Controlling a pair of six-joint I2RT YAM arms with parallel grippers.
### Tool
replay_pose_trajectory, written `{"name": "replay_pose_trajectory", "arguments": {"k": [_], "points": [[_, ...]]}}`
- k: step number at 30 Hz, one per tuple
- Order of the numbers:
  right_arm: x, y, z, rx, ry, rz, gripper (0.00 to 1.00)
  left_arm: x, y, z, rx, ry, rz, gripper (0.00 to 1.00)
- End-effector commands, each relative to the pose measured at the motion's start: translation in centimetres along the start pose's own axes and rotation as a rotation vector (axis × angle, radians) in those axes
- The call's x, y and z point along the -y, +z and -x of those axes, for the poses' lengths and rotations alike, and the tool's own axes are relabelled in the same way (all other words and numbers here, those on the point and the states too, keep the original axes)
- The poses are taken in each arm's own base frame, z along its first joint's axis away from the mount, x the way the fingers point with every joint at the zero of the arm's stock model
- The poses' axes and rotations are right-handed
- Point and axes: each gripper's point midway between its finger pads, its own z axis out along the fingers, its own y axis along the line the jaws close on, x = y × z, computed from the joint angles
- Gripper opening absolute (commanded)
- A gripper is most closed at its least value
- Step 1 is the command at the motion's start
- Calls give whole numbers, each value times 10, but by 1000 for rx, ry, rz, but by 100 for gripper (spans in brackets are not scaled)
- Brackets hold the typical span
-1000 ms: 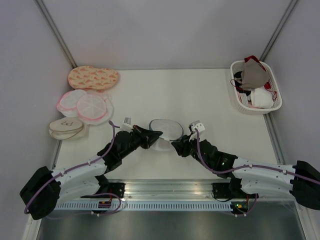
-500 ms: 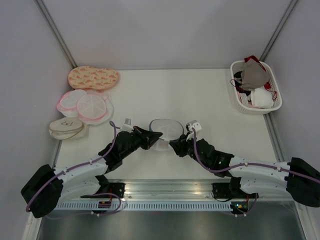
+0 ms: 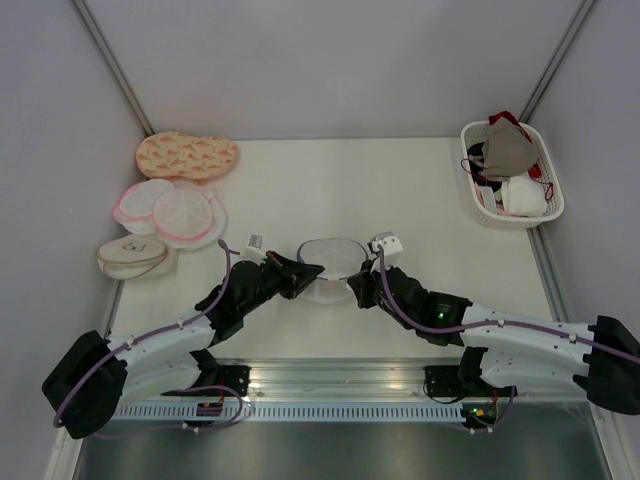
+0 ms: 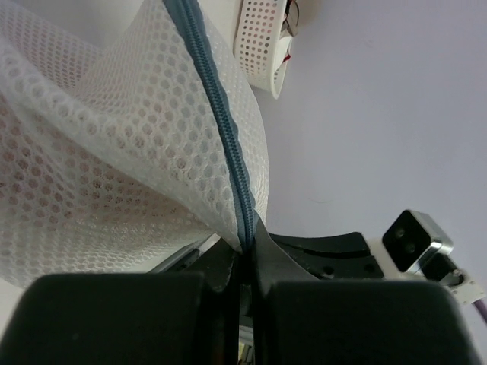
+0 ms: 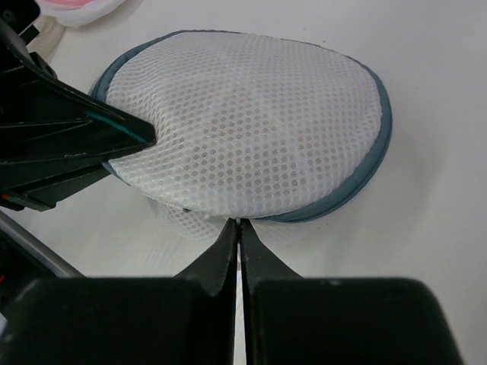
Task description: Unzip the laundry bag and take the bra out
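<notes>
The laundry bag (image 3: 330,254), a round white mesh dome with a blue-grey zipper rim, lies at the table's near centre between my two arms. My left gripper (image 3: 320,268) is shut on the bag's left rim; in the left wrist view its jaws (image 4: 245,251) pinch the zipper band (image 4: 221,129) and the mesh rises up from them. My right gripper (image 3: 351,284) is shut, and in the right wrist view its tips (image 5: 240,223) meet right under the bag's near rim (image 5: 319,207). Whether they pinch a zipper pull I cannot tell. The bra is hidden.
A white basket (image 3: 548,176) at the back right holds a taupe bra (image 3: 508,150) and a white garment (image 3: 526,196). Along the left edge lie an orange patterned oval case (image 3: 187,155), pink-rimmed round mesh cases (image 3: 166,210) and a beige case (image 3: 132,256).
My right gripper has closed from partly open to shut at the bag's near rim and has shifted slightly right. The left gripper keeps its hold on the rim.
</notes>
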Motion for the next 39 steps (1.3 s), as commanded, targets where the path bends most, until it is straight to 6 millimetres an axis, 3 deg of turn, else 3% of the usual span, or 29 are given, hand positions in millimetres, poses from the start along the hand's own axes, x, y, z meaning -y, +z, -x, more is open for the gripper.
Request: {"name": "replay_pose_trajectory", "arguments": {"k": [1, 6, 13, 16, 18, 19, 21, 22, 24, 27, 29, 30, 31, 35, 39], "points": [[44, -16, 1, -60, -63, -240, 1, 6, -6, -6, -61, 125, -27, 2], [62, -28, -4, -122, -107, -347, 0, -6, -7, 1, -87, 259, 14, 2], [81, -29, -15, -189, -180, -458, 0, -3, -5, 20, -127, 442, 2, 2], [85, -27, -17, -202, -205, -485, 0, 5, 0, 19, -217, 537, -31, 2], [89, -26, -17, -208, -216, -508, 1, -3, 8, 23, -255, 593, 2, 2], [91, -26, -15, -205, -222, -519, 0, 10, 12, 25, -287, 681, -37, 2], [93, -28, -14, -211, -230, -533, 0, -6, 21, 29, -363, 712, 26, 2], [94, -29, -13, -210, -233, -536, 0, 6, 26, 33, -377, 771, -1, 2], [93, -31, -11, -207, -231, -530, 0, 0, 37, 39, -410, 781, 23, 2], [88, -34, -6, -197, -212, -499, 0, 13, 55, 38, -480, 824, -31, 2], [82, -36, 0, -186, -199, -469, 0, 9, 77, 44, -506, 812, -16, 16], [81, -37, 1, -182, -200, -460, 0, 3, 93, 52, -488, 800, 18, 48], [79, -37, 2, -181, -194, -446, 1, 1, 98, 56, -477, 793, 43, 58], [72, -34, -2, -190, -181, -409, 1, -4, 102, 77, -345, 768, 151, 78], [66, -25, -11, -207, -171, -370, 1, 0, 72, 91, -145, 693, 238, 82]]}}
